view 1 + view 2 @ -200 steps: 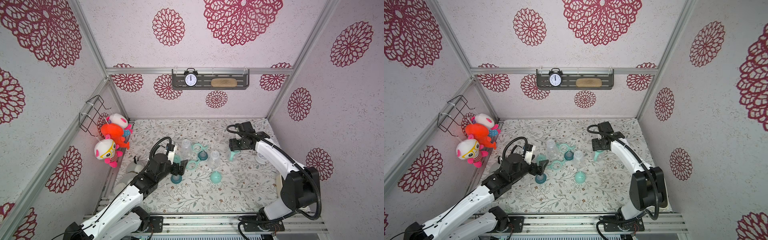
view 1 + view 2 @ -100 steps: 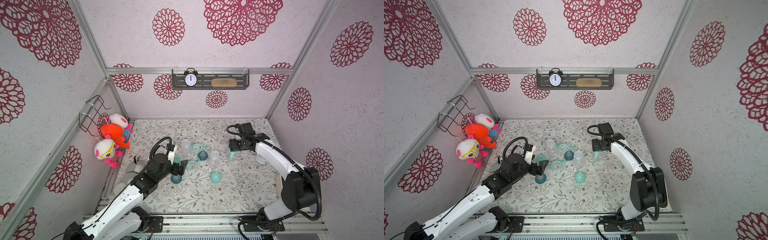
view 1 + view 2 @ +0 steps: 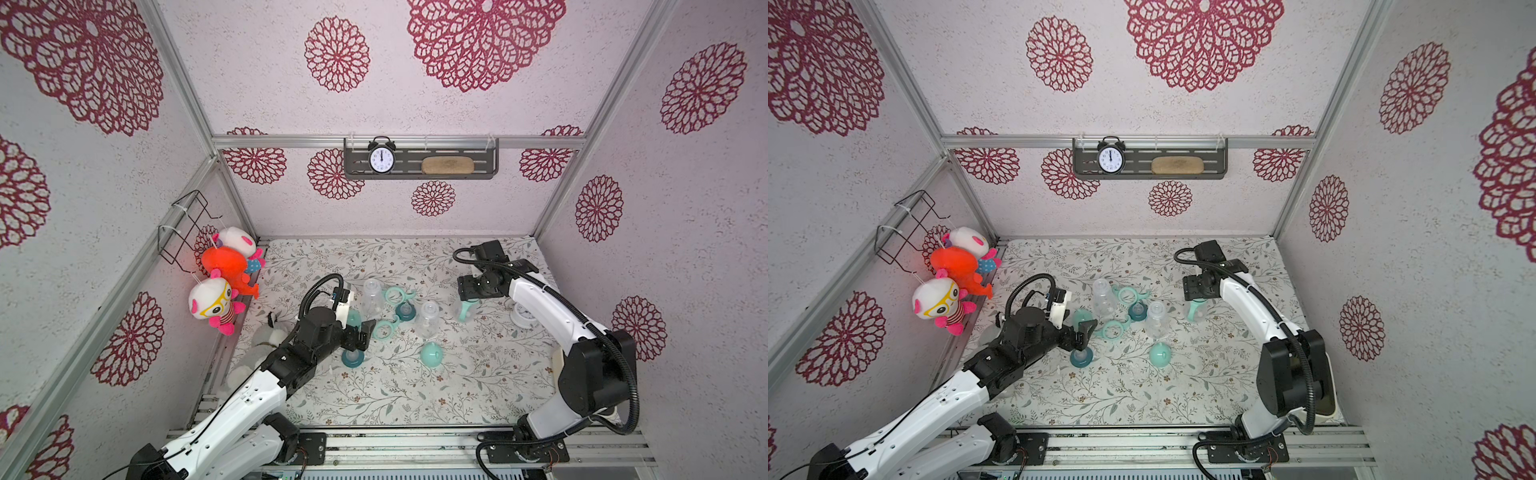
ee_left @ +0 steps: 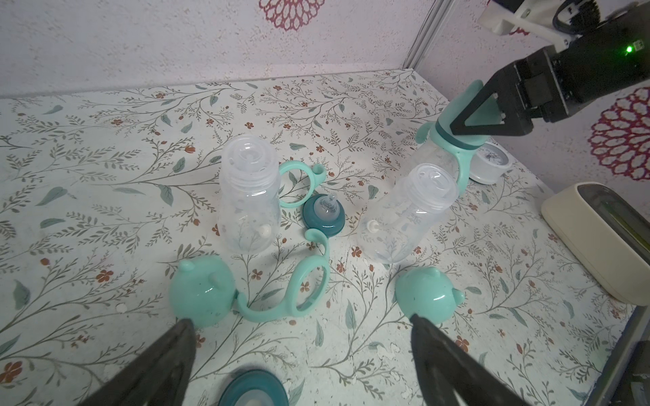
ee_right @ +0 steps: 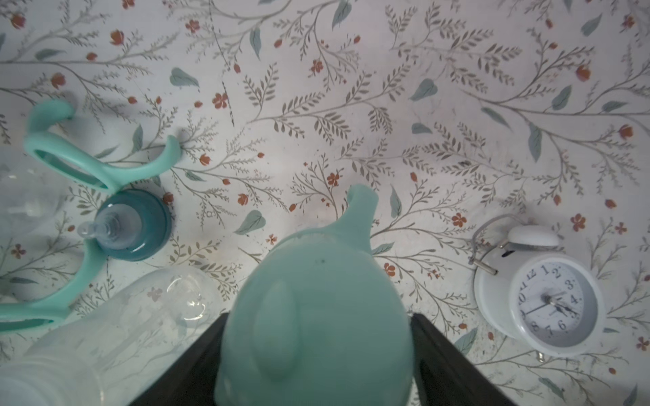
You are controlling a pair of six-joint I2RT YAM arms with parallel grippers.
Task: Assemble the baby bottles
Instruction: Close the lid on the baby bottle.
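With my right gripper [image 5: 318, 318] I'm straddling the mint cap [image 5: 309, 274] of the assembled bottle [image 4: 429, 158] standing far right, likely seating it; clamped or loose, I cannot tell. My left gripper [image 4: 300, 321] is hovering wide open over the near-left teal collar [image 3: 353, 358], for pickup

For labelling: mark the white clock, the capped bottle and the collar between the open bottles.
white clock [image 5: 552, 309]: right wrist view, dial.
capped bottle [image 4: 431, 156]: left wrist view, body.
collar [image 4: 323, 228]: left wrist view, rim.

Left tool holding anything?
No, the left tool is wide open, and the teal collar by it lies free on the table.
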